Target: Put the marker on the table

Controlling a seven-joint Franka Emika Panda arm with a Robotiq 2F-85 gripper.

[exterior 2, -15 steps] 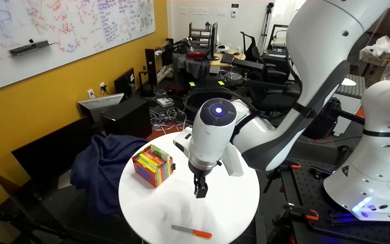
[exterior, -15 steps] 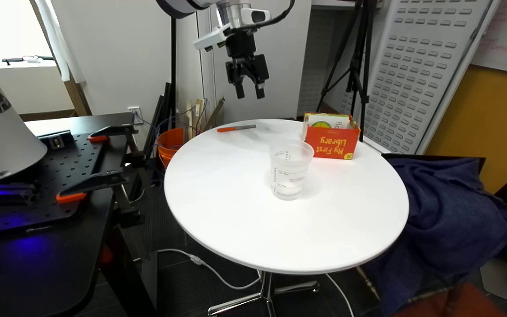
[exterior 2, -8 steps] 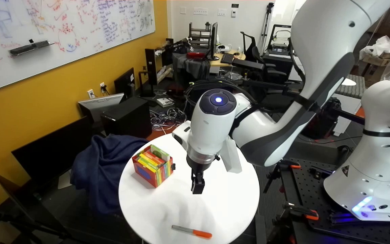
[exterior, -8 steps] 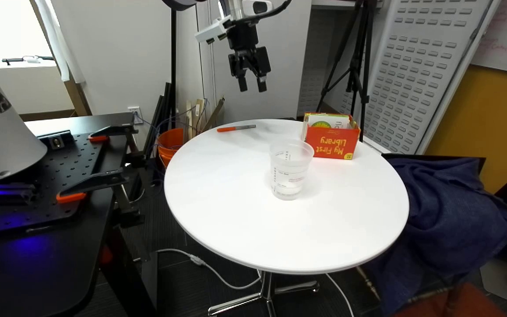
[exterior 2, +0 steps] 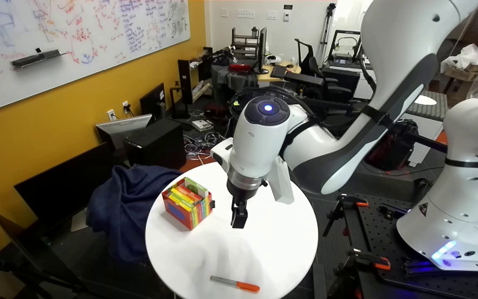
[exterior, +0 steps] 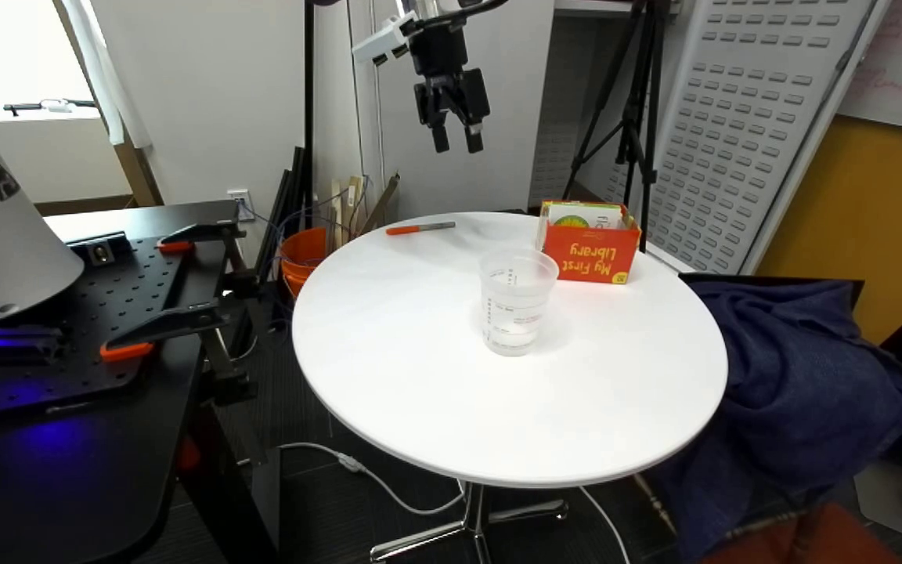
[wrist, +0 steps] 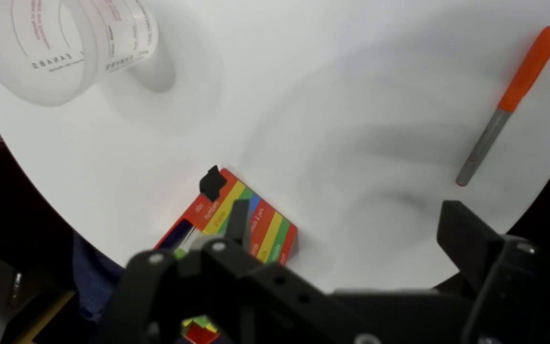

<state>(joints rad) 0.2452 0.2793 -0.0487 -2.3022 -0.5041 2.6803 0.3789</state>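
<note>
The marker, a thin stick with an orange-red cap and a grey barrel, lies flat on the round white table (exterior: 420,384). In an exterior view the marker (exterior: 421,228) is near the table's far edge. It also lies near the front edge in an exterior view (exterior 2: 235,284) and at the right in the wrist view (wrist: 508,106). My gripper (exterior: 457,142) is open, empty and high above the table; it also shows in an exterior view (exterior 2: 239,220). In the wrist view the marker lies beyond the right fingertip of the gripper (wrist: 346,210), apart from it.
A clear cup (exterior: 514,313) stands on the table; it also shows in the wrist view (wrist: 127,38). An orange-red box of small books (exterior: 590,254) stands near the edge, below the left finger in the wrist view (wrist: 270,224). A black desk (exterior: 106,439) stands beside the table.
My gripper has risen higher above the table, shifting slightly right in an exterior view. It stays open. The marker, cup and box have not moved.
</note>
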